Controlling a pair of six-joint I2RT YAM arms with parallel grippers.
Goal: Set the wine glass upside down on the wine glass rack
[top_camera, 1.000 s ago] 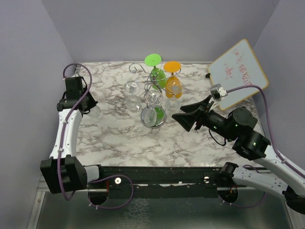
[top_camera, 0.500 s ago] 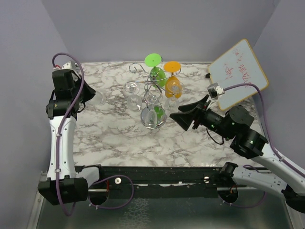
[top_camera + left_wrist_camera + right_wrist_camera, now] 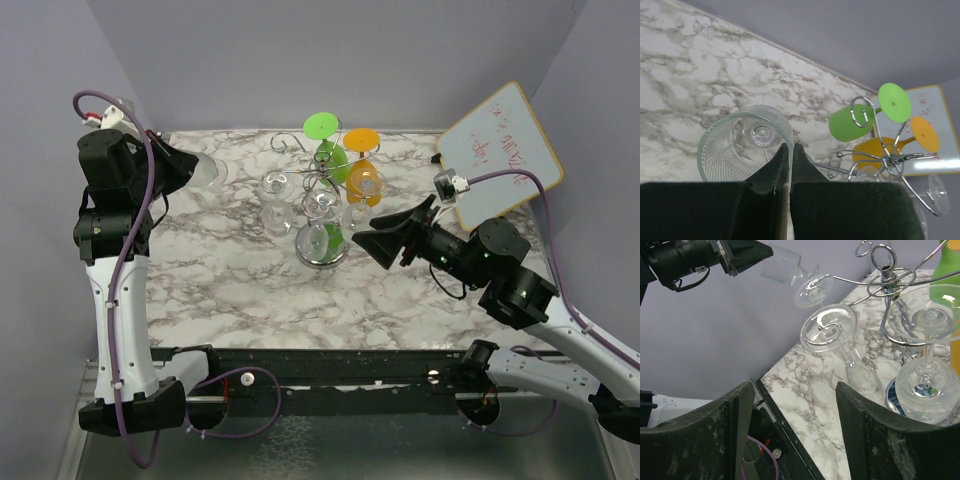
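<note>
Marble tabletop (image 3: 250,285), lavender walls (image 3: 350,60), chrome rack (image 3: 318,178)

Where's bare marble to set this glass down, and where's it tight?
The near strip of table between the wine glass rack and the front rail is bare; so is the marble between the rack and the left arm. Crowded: right of the rack, among its hung glasses, the open right gripper and the whiteboard.

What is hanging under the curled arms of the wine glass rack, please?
A green glass, an orange glass and clear glasses hang upside down from the rack; overlapping hides the clear ones' count.
</note>
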